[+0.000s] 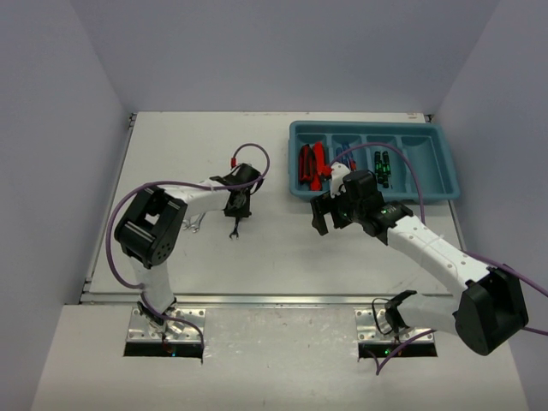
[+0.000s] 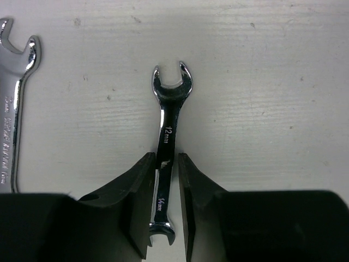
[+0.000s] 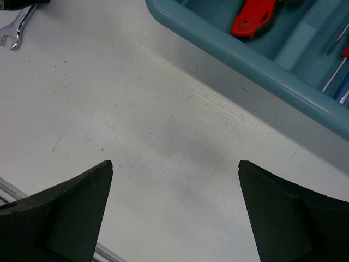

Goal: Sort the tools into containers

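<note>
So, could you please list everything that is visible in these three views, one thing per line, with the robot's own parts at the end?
teal-blue plastic tray: one, four long compartments, far right of the table.
red-and-black hand tools: two as far as I can see, tray's leftmost compartment.
blue-handled screwdrivers: count hidden by the right arm, second compartment.
black screwdrivers with green marks: apparently two, third compartment.
silver wrench with open ends: one, flat on the table, under the left arm.
other silver wrenches: two, flat on the table beside the first, apart from it.
white table: one.
left gripper: slightly open about the first wrench's shank.
right gripper: wide open, over the table beside the tray.
</note>
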